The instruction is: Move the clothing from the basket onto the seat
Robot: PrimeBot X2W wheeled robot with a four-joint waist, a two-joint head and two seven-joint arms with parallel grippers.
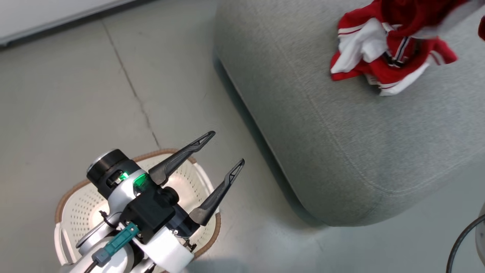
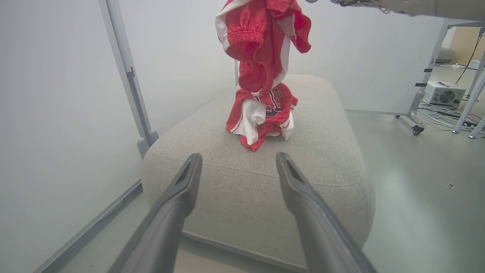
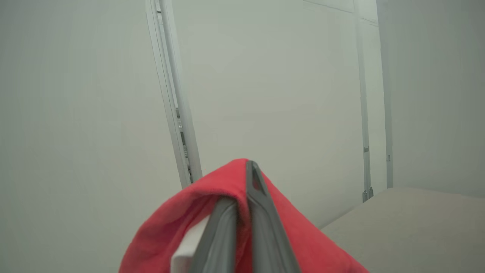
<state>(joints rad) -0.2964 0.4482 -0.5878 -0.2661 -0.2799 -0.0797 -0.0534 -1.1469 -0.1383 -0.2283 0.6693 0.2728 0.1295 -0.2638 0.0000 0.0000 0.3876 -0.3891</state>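
One piece of the red and white clothing lies crumpled on the grey seat, near its far right part. A second red garment hangs in the air just above that piece, its lower end reaching it. My right gripper is shut on this hanging garment's red cloth, which drapes over both fingers. My left gripper stands open with nothing in it above the white perforated basket on the floor. Its fingers point toward the seat. The part of the basket's inside that shows is bare.
The basket stands on the grey floor just left of the seat's near corner. White partition panels on wheeled feet stand behind the seat. A white box with cables and table legs are at the far right. A black cable loops at the lower right.
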